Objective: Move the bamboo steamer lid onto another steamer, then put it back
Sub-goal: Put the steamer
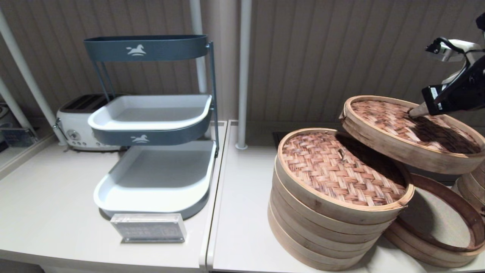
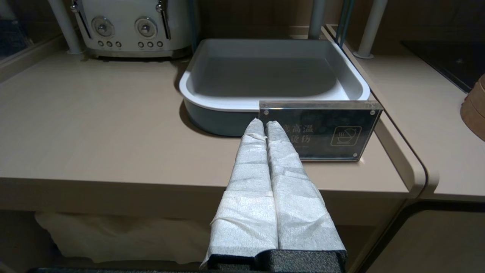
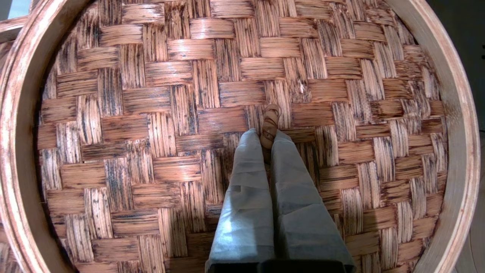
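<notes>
The right gripper [image 3: 267, 138] holds the bamboo steamer lid [image 1: 411, 131], a wide round shallow lid with a reddish-brown woven top and a pale bamboo band rim. Its cloth-wrapped fingers [image 3: 246, 178] are pinched closed on the small twisted centre loop [image 3: 269, 125]. The lid hangs tilted in the air, its lower edge overlapping the far right side of the tall stack of pale bamboo ring tiers [image 1: 326, 212], which already carries a near-identical woven lid [image 1: 343, 167]. Below the lifted lid stands the low open steamer with a dark inner rim and pale liner [image 1: 441, 223].

The left gripper [image 2: 265, 129] is parked at the near edge of the pale table [image 2: 94, 125], its wrapped fingers pressed together on nothing, pointing at a clear acrylic sign [image 2: 322, 131] and a grey-blue tray [image 2: 273, 72].

Hazards from this state, as judged:
- The grip is on a thin loop only. The lid can swing or rotate about it, and a fast move may let the loop slip from the fingers.
- The tilted rim may strike the lid on the tall stack and shift it or the tiers beneath.
- A lid lowered while tilted may seat off-centre and slide off.
</notes>
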`<state>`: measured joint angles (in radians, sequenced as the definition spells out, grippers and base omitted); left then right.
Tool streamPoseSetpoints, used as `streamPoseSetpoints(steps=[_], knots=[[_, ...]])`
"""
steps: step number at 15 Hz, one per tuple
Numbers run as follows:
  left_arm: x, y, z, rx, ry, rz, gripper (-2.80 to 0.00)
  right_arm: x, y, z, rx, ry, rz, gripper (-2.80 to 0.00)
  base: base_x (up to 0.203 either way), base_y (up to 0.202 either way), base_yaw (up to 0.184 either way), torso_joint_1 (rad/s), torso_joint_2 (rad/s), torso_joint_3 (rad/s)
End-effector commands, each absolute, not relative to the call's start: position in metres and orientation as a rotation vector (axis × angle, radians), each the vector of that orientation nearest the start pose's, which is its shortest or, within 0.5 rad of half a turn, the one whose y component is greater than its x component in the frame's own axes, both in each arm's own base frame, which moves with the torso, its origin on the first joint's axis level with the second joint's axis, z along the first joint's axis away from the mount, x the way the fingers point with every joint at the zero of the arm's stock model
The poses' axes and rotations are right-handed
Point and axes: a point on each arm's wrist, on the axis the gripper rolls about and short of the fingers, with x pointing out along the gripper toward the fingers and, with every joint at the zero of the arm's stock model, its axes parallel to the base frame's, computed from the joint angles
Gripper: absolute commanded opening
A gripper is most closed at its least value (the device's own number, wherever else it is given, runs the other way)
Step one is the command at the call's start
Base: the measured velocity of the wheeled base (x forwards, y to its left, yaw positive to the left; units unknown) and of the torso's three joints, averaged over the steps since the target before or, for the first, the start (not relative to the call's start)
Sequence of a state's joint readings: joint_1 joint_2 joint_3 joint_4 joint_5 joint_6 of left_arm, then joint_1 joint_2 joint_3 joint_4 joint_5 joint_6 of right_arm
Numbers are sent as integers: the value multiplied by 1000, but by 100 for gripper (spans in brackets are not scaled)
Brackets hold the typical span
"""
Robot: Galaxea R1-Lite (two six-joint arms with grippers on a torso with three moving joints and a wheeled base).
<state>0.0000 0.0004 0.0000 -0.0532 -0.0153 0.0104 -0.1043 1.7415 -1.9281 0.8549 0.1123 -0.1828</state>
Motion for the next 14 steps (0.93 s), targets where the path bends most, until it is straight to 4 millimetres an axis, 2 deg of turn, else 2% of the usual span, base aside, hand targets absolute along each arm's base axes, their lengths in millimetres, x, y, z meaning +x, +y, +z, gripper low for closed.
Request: streamPoseSetpoints(steps=[1,9,14], knots=[[-21,0,73,11,-26,-15,-280,289,-23,337,-110,668,86,-280,0,0,0,0,0,0],[-21,0,73,11,-26,-15,-280,294,5,336,-151,656,154,-280,0,0,0,0,0,0],[-21,0,73,11,-26,-15,-280,300,14,332,-162,657,179,-280,0,0,0,0,0,0]])
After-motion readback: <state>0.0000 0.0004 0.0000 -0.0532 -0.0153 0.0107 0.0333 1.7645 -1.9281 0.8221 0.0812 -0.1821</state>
